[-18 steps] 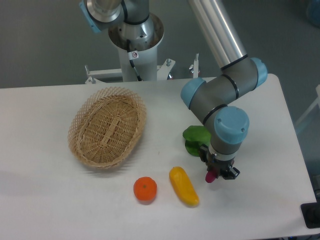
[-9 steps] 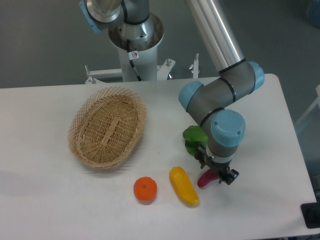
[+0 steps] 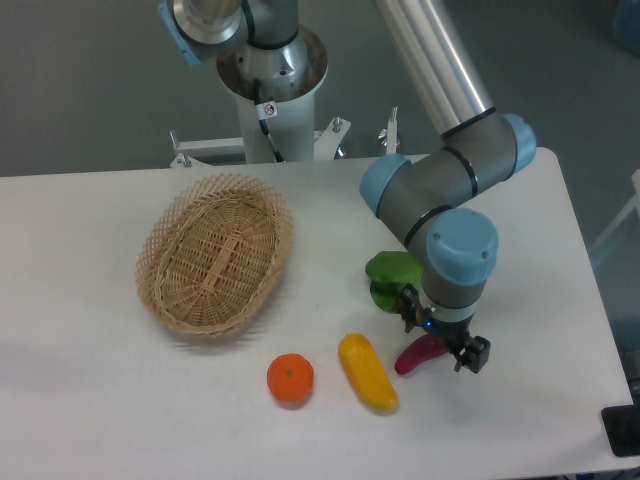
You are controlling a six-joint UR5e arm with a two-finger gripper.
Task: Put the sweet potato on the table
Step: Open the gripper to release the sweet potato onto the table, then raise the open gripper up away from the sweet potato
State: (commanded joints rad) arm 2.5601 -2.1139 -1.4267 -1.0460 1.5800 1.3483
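The sweet potato (image 3: 417,355) is a slim magenta-purple piece lying on the white table (image 3: 100,420), just right of the yellow oblong item. My gripper (image 3: 440,340) hangs straight over its right end, fingers spread apart on either side of it. One fingertip (image 3: 474,355) shows to the right of the potato. The gripper looks open and is not closed on the potato. The arm's blue wrist hides the upper part of the gripper.
A yellow oblong vegetable (image 3: 367,373) lies left of the sweet potato. A round orange (image 3: 290,379) sits further left. A green item (image 3: 392,278) lies behind the gripper. An oval wicker basket (image 3: 215,253) stands at the left, with nothing in it.
The sweet potato went from upright in the shut gripper to lying flat on the table. The fingers have opened and shifted slightly right.
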